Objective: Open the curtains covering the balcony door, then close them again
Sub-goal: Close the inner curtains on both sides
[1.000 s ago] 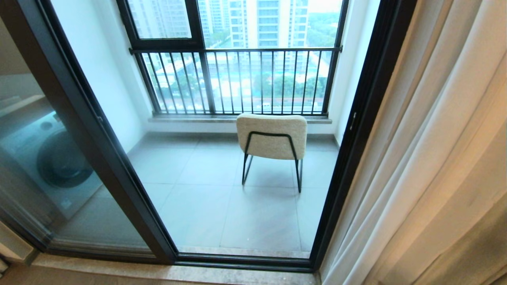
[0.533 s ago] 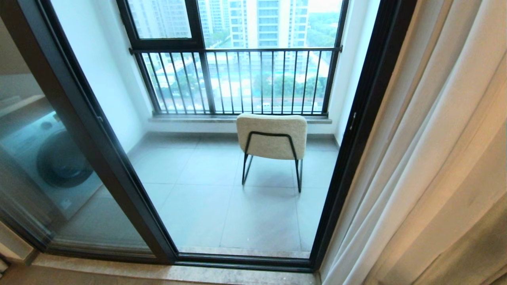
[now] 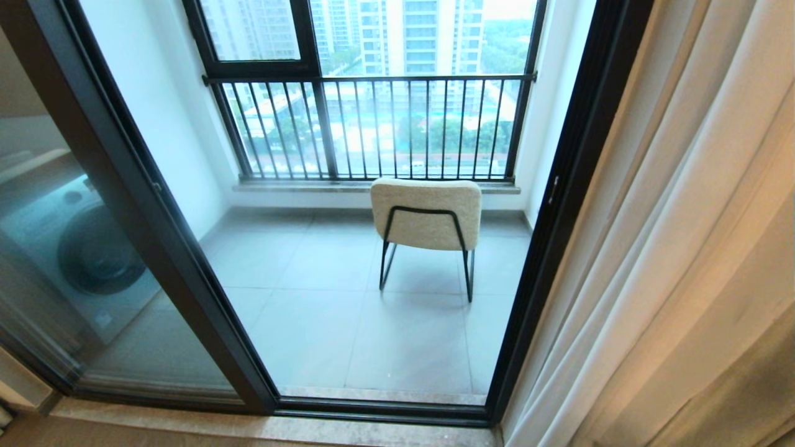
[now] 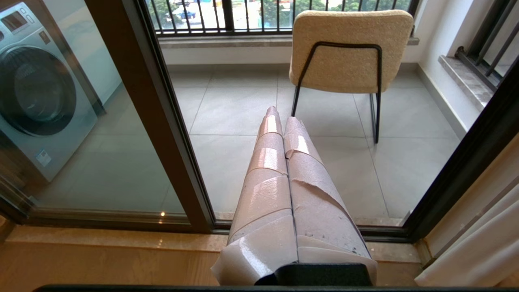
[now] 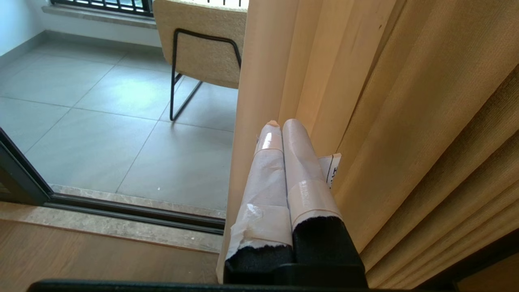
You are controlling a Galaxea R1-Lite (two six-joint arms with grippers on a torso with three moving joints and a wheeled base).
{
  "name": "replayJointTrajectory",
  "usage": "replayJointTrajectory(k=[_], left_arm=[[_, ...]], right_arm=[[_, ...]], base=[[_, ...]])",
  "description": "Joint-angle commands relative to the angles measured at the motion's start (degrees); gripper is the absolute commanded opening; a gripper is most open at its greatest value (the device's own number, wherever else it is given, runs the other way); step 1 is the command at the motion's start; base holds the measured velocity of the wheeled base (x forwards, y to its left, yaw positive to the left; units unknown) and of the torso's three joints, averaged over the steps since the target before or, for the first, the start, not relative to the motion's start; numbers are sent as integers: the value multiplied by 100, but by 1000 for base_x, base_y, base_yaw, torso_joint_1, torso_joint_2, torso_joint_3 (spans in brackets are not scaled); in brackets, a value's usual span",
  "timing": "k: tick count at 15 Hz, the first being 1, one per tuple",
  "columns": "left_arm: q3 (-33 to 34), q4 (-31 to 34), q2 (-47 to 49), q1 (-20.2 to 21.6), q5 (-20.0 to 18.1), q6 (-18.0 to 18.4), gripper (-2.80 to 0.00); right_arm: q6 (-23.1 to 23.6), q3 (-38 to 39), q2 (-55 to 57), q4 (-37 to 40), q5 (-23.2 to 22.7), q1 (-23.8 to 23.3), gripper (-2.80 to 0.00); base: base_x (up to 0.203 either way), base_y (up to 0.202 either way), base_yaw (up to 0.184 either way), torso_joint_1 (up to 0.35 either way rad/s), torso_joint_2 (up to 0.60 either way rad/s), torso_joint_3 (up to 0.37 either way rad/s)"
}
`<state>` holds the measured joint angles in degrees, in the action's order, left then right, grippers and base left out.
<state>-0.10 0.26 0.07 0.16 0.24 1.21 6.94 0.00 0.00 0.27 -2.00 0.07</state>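
From the head cam I see the floor-length sheer white curtains (image 3: 671, 248) bunched at the right, off the tall glass balcony door w/ thin dark metal frame (image 3: 155, 205), so the balcony's grey tile floor (image 3: 348, 310), the cream upholstered chair on black wire legs (image 3: 426, 214) and the black-barred railing window (image 3: 372, 127) show through. My left gripper (image 4: 279, 117), tape-wrapped fingers pressed together on nothing, points at the doorway, a silver front-load washing machine (image 4: 36, 89) behind the glass beside it. My right gripper (image 5: 282, 123), fingers likewise pressed together and empty, sits right by the curtain folds; can't tell if touching.
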Motion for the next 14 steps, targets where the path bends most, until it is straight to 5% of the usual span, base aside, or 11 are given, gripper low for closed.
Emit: replayJointTrajectory(k=[1,14], left_arm=[[1,1,1,2,2,2,-280],[1,-8,1,2,2,-15,-280]], right_arm=[[2,0,0,0,-5,-14,-280],[1,0,0,0,-2,-16,-280]], base=[[0,0,0,0,0,0],[0,0,0,0,0,0]])
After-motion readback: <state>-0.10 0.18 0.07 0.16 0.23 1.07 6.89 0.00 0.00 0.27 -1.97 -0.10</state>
